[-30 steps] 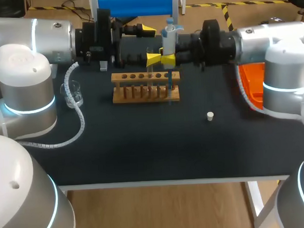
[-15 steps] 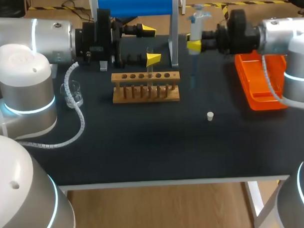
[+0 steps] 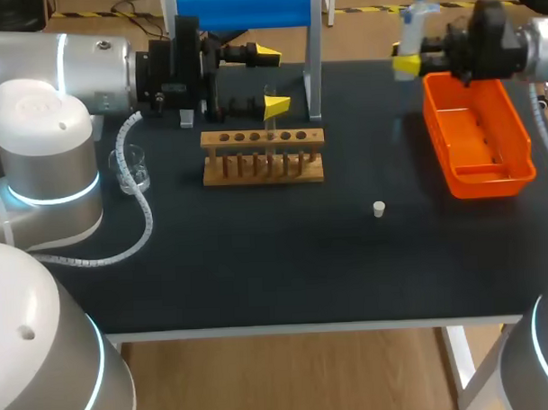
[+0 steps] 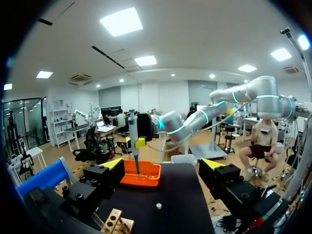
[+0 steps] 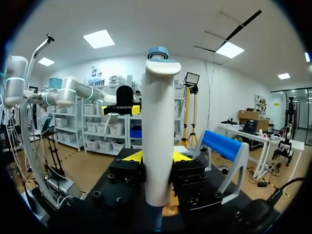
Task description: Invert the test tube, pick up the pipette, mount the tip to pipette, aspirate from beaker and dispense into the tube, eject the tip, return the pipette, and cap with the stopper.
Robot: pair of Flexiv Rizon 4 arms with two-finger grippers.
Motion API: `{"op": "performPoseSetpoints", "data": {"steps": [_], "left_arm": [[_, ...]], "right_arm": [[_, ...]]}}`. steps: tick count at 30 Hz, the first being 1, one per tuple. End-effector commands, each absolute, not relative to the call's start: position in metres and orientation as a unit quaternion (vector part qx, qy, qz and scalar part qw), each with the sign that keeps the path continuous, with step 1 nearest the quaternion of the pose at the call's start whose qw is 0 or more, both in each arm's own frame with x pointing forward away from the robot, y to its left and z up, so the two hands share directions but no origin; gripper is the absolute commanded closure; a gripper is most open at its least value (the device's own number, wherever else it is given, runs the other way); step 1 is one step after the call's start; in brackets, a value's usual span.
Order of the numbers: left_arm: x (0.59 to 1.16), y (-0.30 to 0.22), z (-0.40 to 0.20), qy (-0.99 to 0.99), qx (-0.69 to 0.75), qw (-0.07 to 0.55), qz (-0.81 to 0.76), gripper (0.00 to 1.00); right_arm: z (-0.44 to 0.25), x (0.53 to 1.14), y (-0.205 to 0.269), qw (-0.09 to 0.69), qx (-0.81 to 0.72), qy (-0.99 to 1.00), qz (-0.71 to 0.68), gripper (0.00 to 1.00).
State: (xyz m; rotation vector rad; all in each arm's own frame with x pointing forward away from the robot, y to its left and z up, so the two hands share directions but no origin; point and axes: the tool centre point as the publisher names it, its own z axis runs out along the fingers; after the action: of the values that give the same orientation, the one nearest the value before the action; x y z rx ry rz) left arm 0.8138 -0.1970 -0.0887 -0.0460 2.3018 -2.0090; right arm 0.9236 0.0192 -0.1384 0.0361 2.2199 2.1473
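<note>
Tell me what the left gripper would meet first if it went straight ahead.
Likely the pipette, hanging before the orange tray, though depth is unclear. The way there looks free.

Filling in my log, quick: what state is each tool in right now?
Left tool: open, holding nothing.
Right tool: closed on the pipette.

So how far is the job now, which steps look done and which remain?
Probably done: the tube stands upright in the rack, though no liquid can be made out in it. In hand: the right gripper is shut on the pipette by the orange tray, tip seemingly on, so ejecting looks next. Left: returning the pipette and capping; the stopper lies on the table, and the left gripper is open.
</note>
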Motion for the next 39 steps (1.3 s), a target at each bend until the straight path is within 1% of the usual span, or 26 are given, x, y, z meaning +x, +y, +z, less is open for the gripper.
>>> {"op": "performPoseSetpoints", "data": {"steps": [1, 8, 16, 28, 39], "left_arm": [[0.814, -0.197, -0.089, 0.753, -0.014, 0.043, -0.657, 0.0], [0.814, -0.197, -0.089, 0.753, -0.014, 0.043, -0.657, 0.0], [0.814, -0.197, -0.089, 0.753, -0.014, 0.043, -0.657, 0.0], [0.814, -0.197, -0.089, 0.753, -0.014, 0.043, -0.657, 0.0], [0.814, -0.197, -0.089, 0.753, -0.014, 0.043, -0.657, 0.0]], "right_arm": [[-0.134, 0.923, -0.018, 0.029, 0.015, 0.719, 0.694, 1.0], [-0.131, 0.926, -0.063, 0.033, 0.032, 0.706, 0.707, 1.0], [-0.133, 0.923, -0.096, 0.027, 0.025, 0.701, 0.712, 1.0], [-0.144, 0.923, -0.129, 0.009, 0.01, 0.709, 0.705, 1.0], [-0.154, 0.928, -0.142, -0.007, 0.002, 0.711, 0.703, 1.0]]}}
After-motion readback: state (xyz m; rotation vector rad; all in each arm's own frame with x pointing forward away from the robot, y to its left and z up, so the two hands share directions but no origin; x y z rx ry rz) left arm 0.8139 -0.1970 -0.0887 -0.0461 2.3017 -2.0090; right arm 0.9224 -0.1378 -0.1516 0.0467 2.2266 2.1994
